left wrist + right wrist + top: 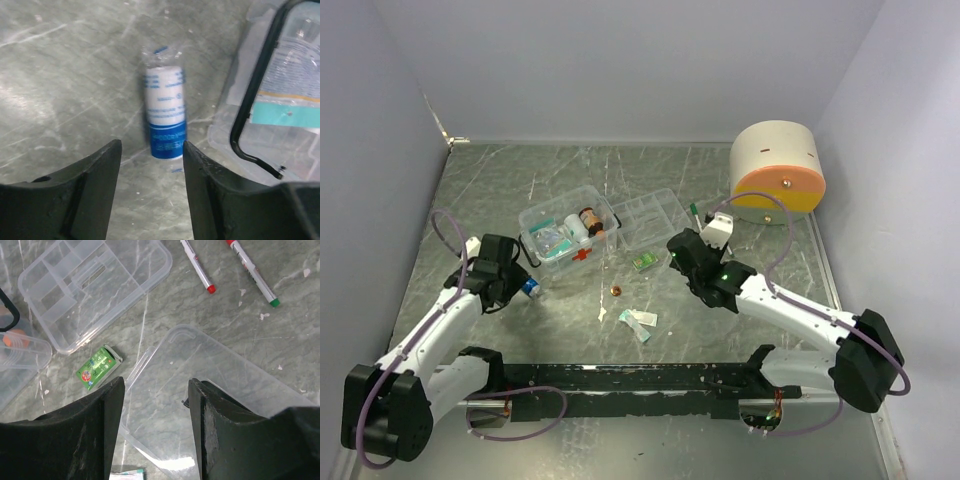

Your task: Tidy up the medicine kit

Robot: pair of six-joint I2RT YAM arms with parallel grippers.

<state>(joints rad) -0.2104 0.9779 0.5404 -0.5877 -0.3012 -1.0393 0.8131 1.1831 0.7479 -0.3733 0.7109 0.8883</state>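
In the top view, two sachets (640,322) lie nearest your arm bases on the worktop (500,185), at about 5 o'clock from the clear kit box (563,236). Just beyond them sits a tiny brown item (616,291), too small to identify.

Your left gripper (151,149) is spread wide and holds nothing. A wrapped bandage roll (164,114) lies flat ahead of it. The roll's blue end just reaches in between the fingertips, with a gap on the left only. The roll is outside the box, just beside its wall at about 8 o'clock, and the box's black handle (255,95) shows at the gripper's 2 o'clock.

Your right gripper (156,385) is also wide open and empty, hanging over a clear lid (220,390) that lies flat on the worktop. A small green carton (98,367) lies at its 10 o'clock, just off the lid's edge. Beyond that is a divided tray (90,285), at 3 o'clock from the box. Two markers lie at the gripper's 1 o'clock, one red-tipped (196,264) and one green-tipped (251,271).

The box holds packets and a brown bottle (590,218). Farthest off, at 2 o'clock in the top view, stands a white and orange drum (777,165).
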